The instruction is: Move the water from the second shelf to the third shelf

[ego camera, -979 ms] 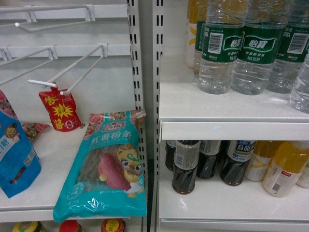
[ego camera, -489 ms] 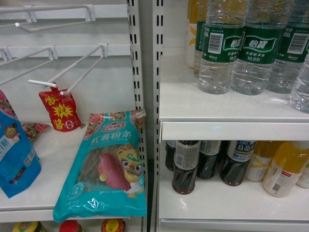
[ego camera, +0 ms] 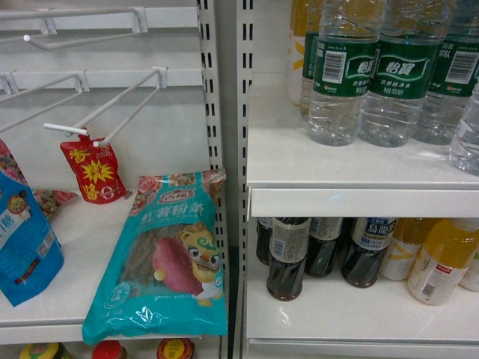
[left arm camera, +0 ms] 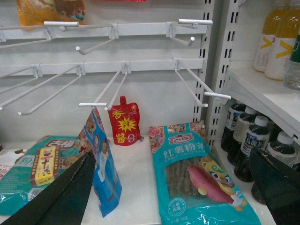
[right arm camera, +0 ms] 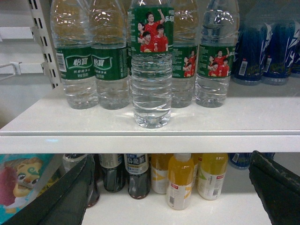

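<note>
Several water bottles stand on a white shelf (right arm camera: 197, 129). The front water bottle (right arm camera: 151, 70) is clear and ribbed, with a green label showing people in red shirts. It stands alone near the shelf's front edge, and the others (right arm camera: 110, 65) line up behind it. In the head view the same water bottles (ego camera: 340, 82) sit at the upper right. My right gripper (right arm camera: 172, 159) is open below and in front of that shelf, with nothing between its fingers. My left gripper (left arm camera: 172, 157) is open too, facing the snack bay. Neither gripper shows in the head view.
The shelf below holds dark tea bottles (right arm camera: 138, 176) and yellow juice bottles (right arm camera: 180, 180). Blue bottles (right arm camera: 262, 51) stand at the right of the water. In the left bay are wire hooks (ego camera: 112, 112), a red pouch (ego camera: 93, 170), a teal noodle pack (ego camera: 168, 258) and a blue bag (ego camera: 22, 239). A slotted post (ego camera: 243, 112) divides the bays.
</note>
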Controlling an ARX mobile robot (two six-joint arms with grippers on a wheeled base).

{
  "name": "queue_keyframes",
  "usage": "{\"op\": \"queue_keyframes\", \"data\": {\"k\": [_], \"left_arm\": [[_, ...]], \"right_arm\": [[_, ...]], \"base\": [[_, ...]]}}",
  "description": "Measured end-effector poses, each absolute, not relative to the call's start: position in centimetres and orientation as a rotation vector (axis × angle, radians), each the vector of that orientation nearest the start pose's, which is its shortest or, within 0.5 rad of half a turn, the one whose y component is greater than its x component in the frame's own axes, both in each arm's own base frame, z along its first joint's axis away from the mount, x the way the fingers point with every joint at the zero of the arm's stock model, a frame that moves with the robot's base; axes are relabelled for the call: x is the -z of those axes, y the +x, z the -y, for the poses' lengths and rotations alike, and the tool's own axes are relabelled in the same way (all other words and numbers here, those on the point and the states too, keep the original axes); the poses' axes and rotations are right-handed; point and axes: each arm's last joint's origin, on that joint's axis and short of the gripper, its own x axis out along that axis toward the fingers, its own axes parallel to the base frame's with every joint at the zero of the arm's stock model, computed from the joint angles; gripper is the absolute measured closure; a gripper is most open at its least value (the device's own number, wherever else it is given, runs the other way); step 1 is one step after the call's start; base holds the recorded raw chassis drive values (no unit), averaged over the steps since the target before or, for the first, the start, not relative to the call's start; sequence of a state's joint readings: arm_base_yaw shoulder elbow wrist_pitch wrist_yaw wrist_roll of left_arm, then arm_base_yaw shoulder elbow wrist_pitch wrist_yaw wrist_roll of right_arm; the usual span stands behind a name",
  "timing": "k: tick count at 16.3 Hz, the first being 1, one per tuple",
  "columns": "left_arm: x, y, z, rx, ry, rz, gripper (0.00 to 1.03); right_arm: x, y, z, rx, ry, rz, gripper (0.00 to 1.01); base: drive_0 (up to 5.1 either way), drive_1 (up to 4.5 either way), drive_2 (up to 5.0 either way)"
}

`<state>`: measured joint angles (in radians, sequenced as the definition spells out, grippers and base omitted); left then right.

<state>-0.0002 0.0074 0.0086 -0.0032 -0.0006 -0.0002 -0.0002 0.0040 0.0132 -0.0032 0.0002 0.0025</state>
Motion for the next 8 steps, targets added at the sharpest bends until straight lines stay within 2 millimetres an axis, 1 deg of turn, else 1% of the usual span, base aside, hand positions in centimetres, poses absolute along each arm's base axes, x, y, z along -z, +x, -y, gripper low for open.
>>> {"op": "queue_keyframes", "data": {"k": [8], "left_arm": [[-16.58, 9.76, 0.0, -0.001, 0.0, 0.0, 0.05]], "right_arm": [[-16.76, 9.71, 0.0, 0.0, 0.002, 0.009, 0.03]], "base": [[0.0, 0.0, 0.0]]}}
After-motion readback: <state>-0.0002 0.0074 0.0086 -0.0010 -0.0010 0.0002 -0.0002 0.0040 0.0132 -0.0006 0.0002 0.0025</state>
